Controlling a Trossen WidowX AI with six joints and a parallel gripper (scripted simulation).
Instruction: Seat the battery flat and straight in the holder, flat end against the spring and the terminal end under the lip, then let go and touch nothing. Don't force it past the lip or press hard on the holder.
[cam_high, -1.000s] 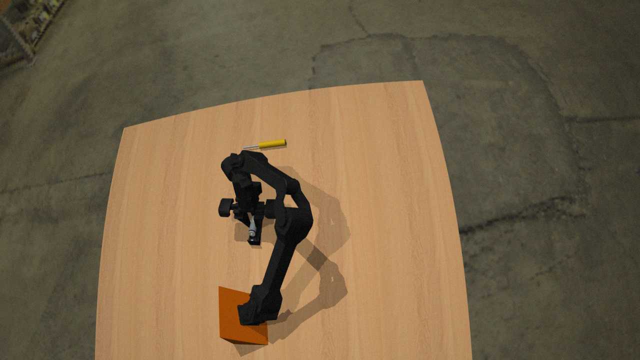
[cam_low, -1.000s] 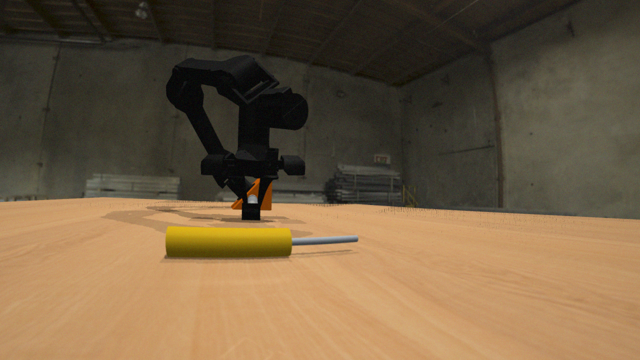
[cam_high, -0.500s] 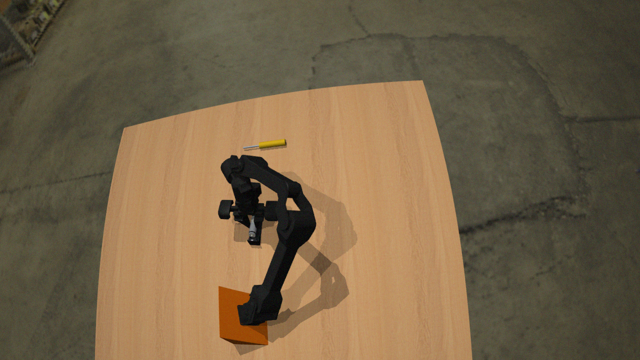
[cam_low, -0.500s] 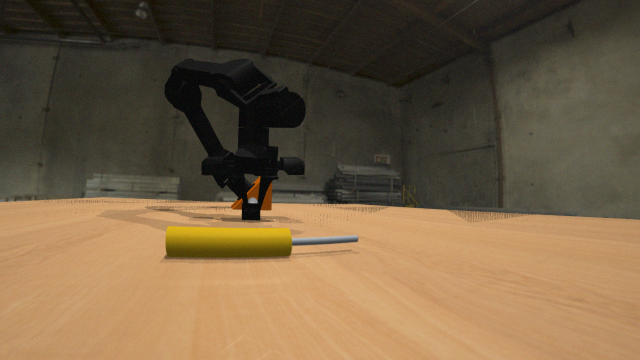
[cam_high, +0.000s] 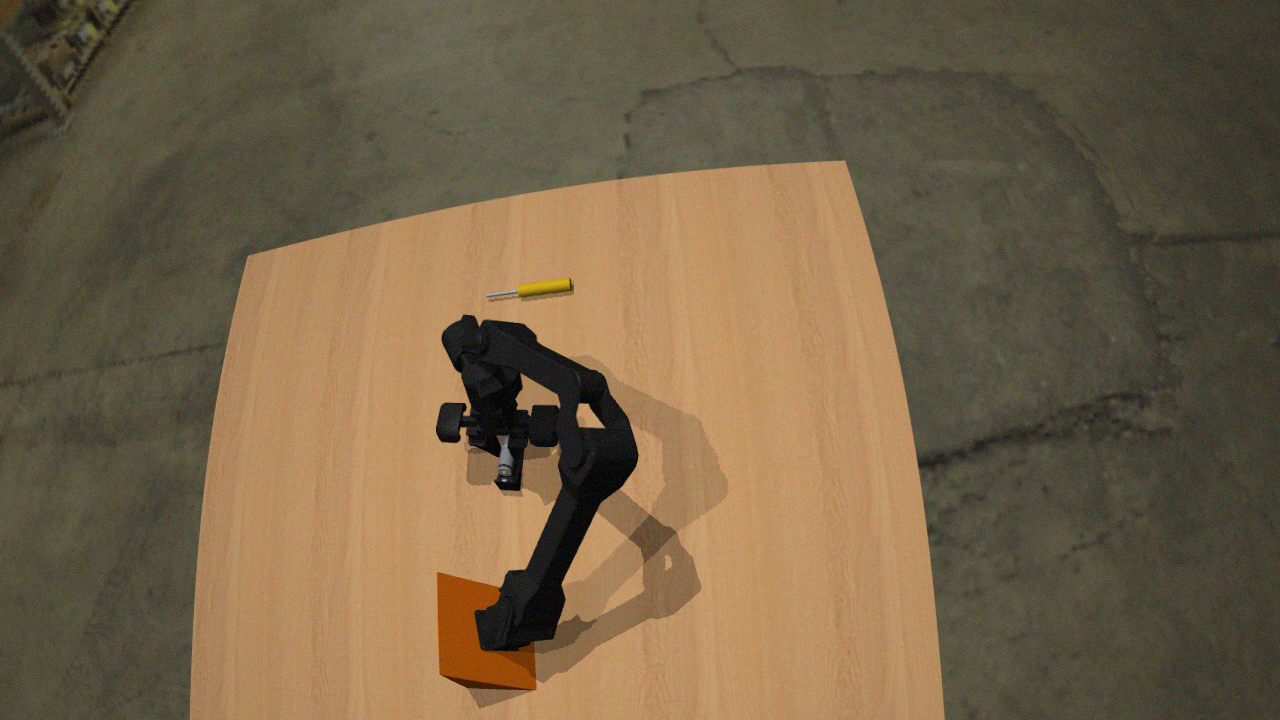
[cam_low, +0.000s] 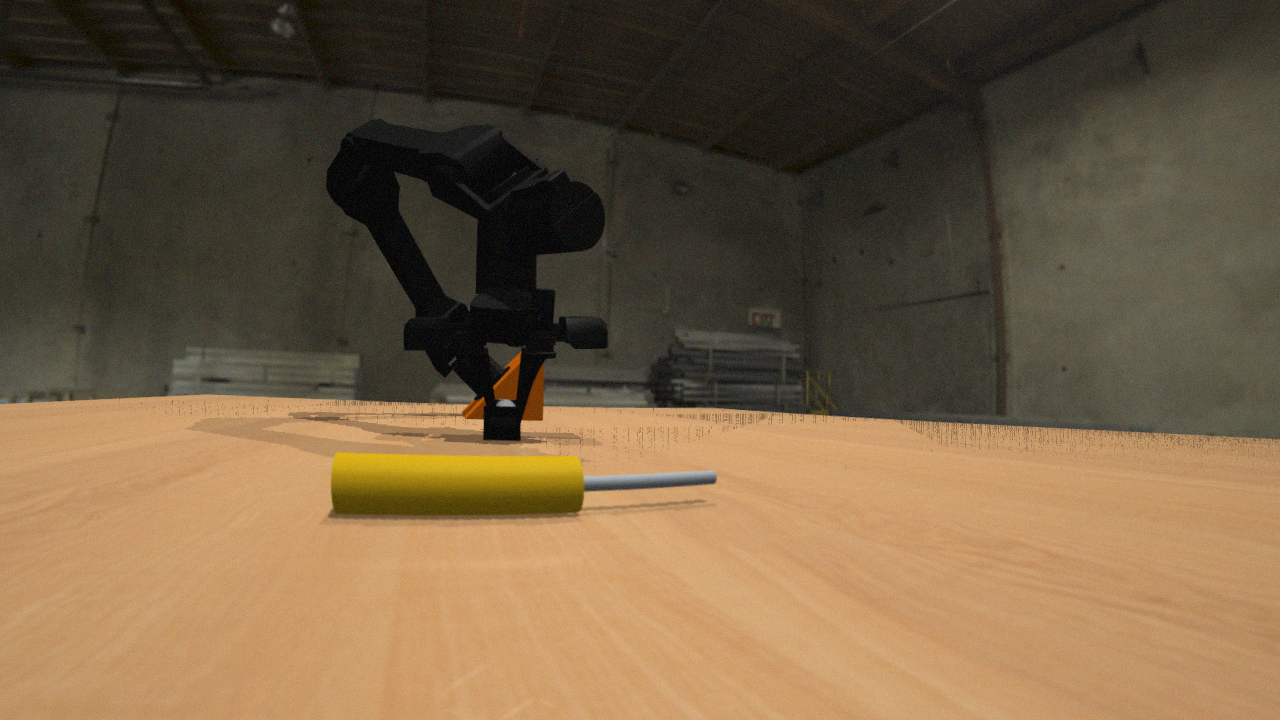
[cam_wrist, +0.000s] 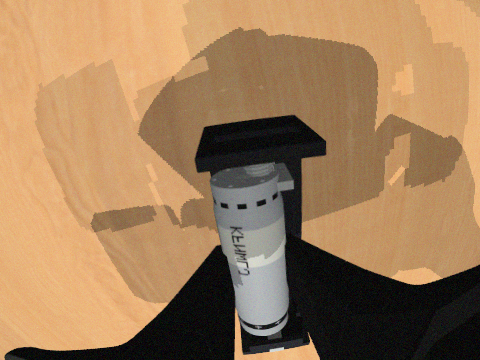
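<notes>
The grey-white battery (cam_wrist: 260, 295) (cam_high: 505, 458) (cam_low: 505, 403) is between the fingers, over the black holder (cam_wrist: 260, 142) (cam_high: 508, 484) (cam_low: 502, 426). In the wrist view its terminal end is at the top, close to the lip wall, with its end face showing. That end looks raised, and its pale top shows above the holder's end wall in the exterior view. The battery looks slightly askew to the holder. Its flat end is low, by the opposite end wall; the spring is hidden. My gripper (cam_wrist: 253, 249) (cam_high: 504, 446) is shut on the battery, one finger on each side.
A yellow-handled screwdriver (cam_high: 545, 287) (cam_low: 456, 483) lies on the wooden table (cam_high: 760, 358) beyond the arm. An orange wedge-shaped block (cam_high: 460, 626) (cam_low: 529, 394) stands at the arm's base. The arm's shadow falls around the holder.
</notes>
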